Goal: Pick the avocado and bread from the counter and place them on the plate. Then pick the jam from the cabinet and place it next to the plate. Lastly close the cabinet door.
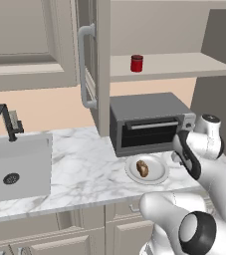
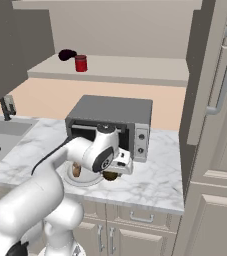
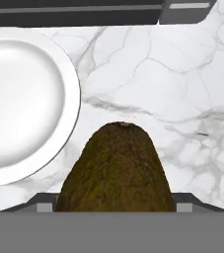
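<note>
My gripper (image 3: 114, 203) is shut on the avocado (image 3: 116, 168), a dark olive-brown ball that looms large at the bottom of the hand view. It hangs just above the marble counter (image 3: 182, 99), right of the white plate (image 3: 19, 99). From the right base view the gripper (image 2: 112, 172) holds the avocado (image 2: 111, 175) beside the plate (image 2: 87, 181). The brown bread (image 1: 142, 168) lies on the plate (image 1: 158, 173). The red jam (image 1: 136, 63) stands on the cabinet shelf (image 1: 184, 64). The cabinet door (image 1: 102, 64) stands open, its bar handle (image 1: 86, 69) facing left.
A grey toaster oven (image 1: 149, 122) stands right behind the plate. A sink (image 1: 15, 169) with a black faucet (image 1: 5, 122) is set into the counter at the left. A dark object (image 2: 66, 54) lies beside the jam (image 2: 80, 63) on the shelf.
</note>
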Controlling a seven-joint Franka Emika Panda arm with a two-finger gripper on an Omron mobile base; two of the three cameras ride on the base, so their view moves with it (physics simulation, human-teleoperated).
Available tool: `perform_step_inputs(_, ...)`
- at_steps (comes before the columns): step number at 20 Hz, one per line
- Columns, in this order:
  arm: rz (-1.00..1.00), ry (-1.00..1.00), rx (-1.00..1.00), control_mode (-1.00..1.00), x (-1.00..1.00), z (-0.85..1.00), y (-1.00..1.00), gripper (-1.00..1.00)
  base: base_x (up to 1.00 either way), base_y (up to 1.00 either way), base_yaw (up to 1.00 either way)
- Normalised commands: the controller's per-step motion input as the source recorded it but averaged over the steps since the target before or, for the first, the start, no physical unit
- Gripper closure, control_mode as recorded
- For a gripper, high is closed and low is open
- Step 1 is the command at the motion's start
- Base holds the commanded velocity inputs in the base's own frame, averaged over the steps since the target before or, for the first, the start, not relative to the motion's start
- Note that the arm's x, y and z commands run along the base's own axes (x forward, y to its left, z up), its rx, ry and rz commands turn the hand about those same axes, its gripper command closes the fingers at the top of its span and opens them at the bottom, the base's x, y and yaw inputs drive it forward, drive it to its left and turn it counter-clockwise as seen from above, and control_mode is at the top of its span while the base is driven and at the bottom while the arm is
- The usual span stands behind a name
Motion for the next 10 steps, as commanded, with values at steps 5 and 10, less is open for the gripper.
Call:
perform_step_inputs(5,0.00,0.00,0.04,-1.00,-0.02,0.18,0.48,1.00,0.00,0.00,0.00)
perform_step_inputs(10,0.00,0.00,0.01,-1.00,0.00,0.01,0.33,1.00,0.00,0.00,0.00)
